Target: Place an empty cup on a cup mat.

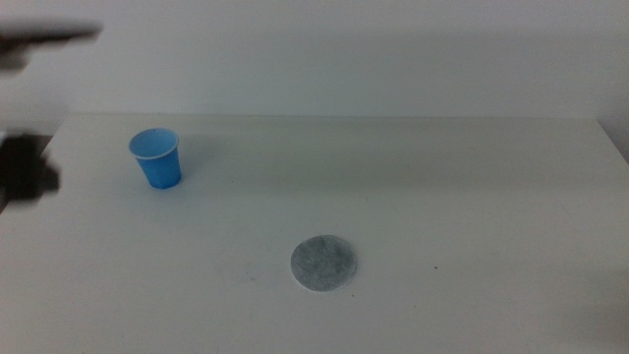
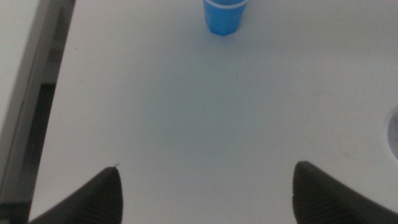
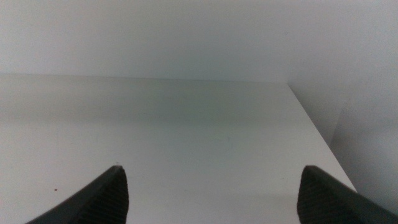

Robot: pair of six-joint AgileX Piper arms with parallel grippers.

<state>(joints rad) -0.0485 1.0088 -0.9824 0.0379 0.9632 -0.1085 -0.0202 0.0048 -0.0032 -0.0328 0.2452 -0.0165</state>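
A small bright blue cup (image 1: pixel 156 158) stands upright and empty at the table's far left. The speckled grey cup mat (image 1: pixel 323 264) lies flat nearer the front, in the middle, well apart from the cup. My left gripper (image 1: pixel 25 175) comes in at the left edge, blurred, just left of the cup. In the left wrist view its jaws are wide open with nothing between them; the cup (image 2: pixel 224 15) is ahead of them at a distance and the mat's edge (image 2: pixel 393 132) just shows. My right gripper (image 3: pixel 211 196) is open and empty, out of the middle view.
The white table (image 1: pixel 472 216) spreads bare to the right of the cup and mat. Its left edge (image 2: pixel 53 81) runs beside the left gripper, with a dark gap beyond. The table's far corner (image 3: pixel 287 85) meets a white wall.
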